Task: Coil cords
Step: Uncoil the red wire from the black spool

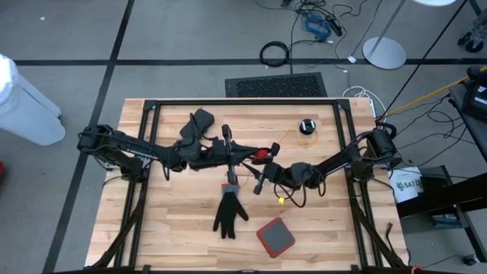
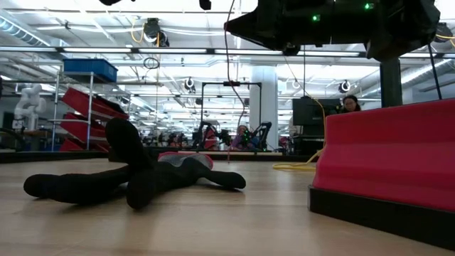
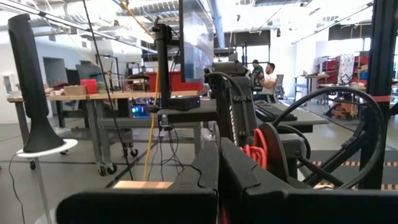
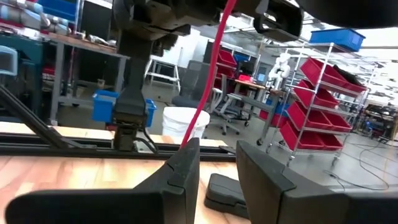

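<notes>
- Readable writing: only on a white bag (image 1: 405, 185) hanging off the right edge of the counter (image 1: 175, 236), black letters starting "SAZ", the rest cut off.
- Containers: red bins on a wire rack (image 4: 309, 121) in the room beyond, seen from the right wrist, contents not visible; a white bucket (image 4: 181, 125) on the floor there, contents not visible either.
- Left gripper (image 1: 230, 181) at mid-counter, pointing toward the right arm, jaws pressed together; red cable coiled beside its fingers in the left wrist view, whether pinched or merely alongside cannot be told.
- Right gripper (image 1: 259, 185) just right of the left one, jaws narrowly apart, with a red cable (image 4: 208, 74) running down between the fingers (image 4: 180, 171); grip on it not certain.
- Cords: thin yellow cord (image 1: 283, 139) running from a small black puck (image 1: 307, 126) at the far right of the counter, down toward the grippers; a short yellow end (image 1: 281, 200) showing near the right arm's wrist; a red piece (image 1: 261, 154) between the two arms.
- Black glove (image 1: 228, 212) flat on the counter near the front, fingers toward the near edge, just below the left gripper.
- Dark grey pad with red rim (image 1: 275, 237) right of the glove, near the front edge.
- Black flat pouch (image 1: 200, 121) at the far left-centre, partly under the left arm.
- People seated at a bench far off in the left wrist view.
</notes>
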Robot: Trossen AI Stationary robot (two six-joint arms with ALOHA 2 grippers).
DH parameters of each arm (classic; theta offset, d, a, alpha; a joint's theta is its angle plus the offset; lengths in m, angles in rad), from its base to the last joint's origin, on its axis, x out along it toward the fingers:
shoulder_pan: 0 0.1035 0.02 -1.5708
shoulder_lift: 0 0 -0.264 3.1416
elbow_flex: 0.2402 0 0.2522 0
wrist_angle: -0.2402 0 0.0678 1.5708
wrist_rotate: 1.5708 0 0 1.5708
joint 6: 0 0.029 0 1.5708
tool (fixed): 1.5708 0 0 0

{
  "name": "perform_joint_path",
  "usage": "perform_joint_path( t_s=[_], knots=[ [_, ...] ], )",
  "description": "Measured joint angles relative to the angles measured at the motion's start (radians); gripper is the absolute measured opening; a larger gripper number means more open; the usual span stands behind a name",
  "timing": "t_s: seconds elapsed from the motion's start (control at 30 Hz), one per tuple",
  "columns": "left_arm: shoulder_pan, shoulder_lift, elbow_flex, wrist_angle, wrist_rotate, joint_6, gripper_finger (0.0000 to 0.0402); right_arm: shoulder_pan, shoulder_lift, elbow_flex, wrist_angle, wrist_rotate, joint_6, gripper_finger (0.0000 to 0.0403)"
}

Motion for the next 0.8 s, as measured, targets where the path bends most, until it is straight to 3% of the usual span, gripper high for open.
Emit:
perform_joint_path(
  t_s=[0.1,0.43,0.8],
  knots=[
    [0.0,0.0,0.0,-0.01,-0.004,0.0,0.0,0.008,0.0,0.0,-0.02,0.064,-0.03,0.0091],
    [-0.003,0.002,-0.001,-0.043,0.004,0.0,0.0,0.071,-0.09,0.0,-0.211,0.138,-0.047,0.0091],
    [-0.001,0.002,-0.001,-0.032,-0.003,0.0,0.0,0.021,-0.099,0.0,-0.239,-0.019,0.092,0.0091]
  ],
)
